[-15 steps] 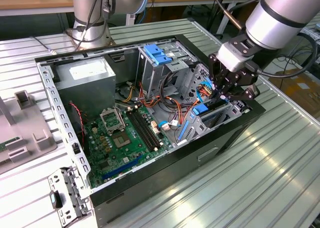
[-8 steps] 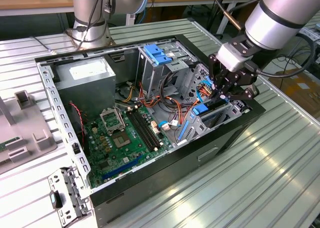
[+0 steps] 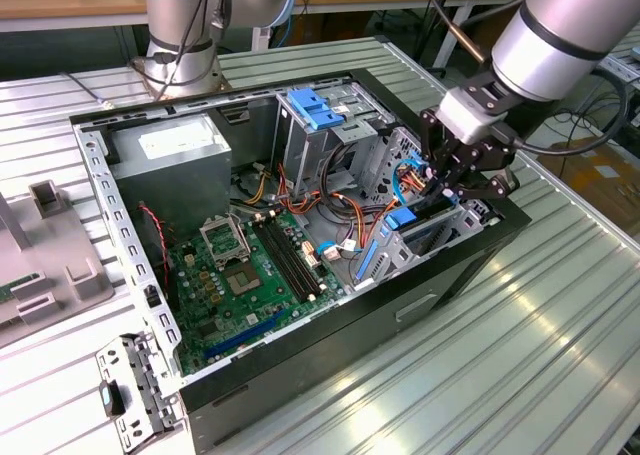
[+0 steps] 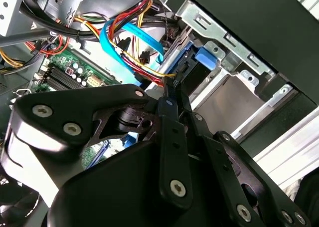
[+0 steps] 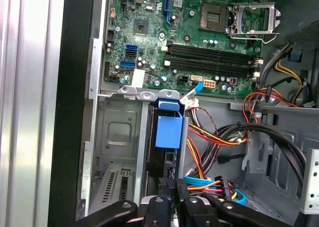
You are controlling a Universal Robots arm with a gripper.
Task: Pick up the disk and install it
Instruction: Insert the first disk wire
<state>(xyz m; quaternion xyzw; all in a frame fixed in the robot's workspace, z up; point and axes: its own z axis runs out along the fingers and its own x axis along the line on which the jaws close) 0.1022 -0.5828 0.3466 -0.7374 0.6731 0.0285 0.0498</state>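
**Disk in the bay slot, gripper at its rear edge**

In the exterior view an open computer case (image 3: 470, 265) lay on its side on the ribbed metal tabletop (image 3: 560, 355), and the arm's gripper (image 3: 452, 180) reached down into the corner of the case at the exterior view's right; the disk (image 3: 428, 227) stood on edge there in a metal bay, dark along its side with a blue tab (image 3: 401, 218) at the inner end; in the first wrist view the disk (image 5: 162, 159) sat in a narrow slot beside an empty bay (image 5: 117, 152), its blue tab (image 5: 168, 124) towards the green motherboard (image 5: 189, 32); the fingers (image 5: 172, 189) pressed close together at the disk's near edge, but whether they were clamped on it or only resting against it could not be told.

Crowding the slot were bundles of orange, red and yellow wires (image 5: 219, 137) and a flat light-blue cable (image 4: 122, 47) that looped just beside the gripper (image 4: 170, 90) in the second wrist view; farther off in the exterior view stood the grey power supply (image 3: 175, 165), a drive cage with a light-blue latch (image 3: 315, 108), and the motherboard (image 3: 240, 275); a loose metal bracket (image 3: 130, 390) lay on the tabletop near the case, and a grey plastic fixture (image 3: 45, 265) stood at the exterior view's left.
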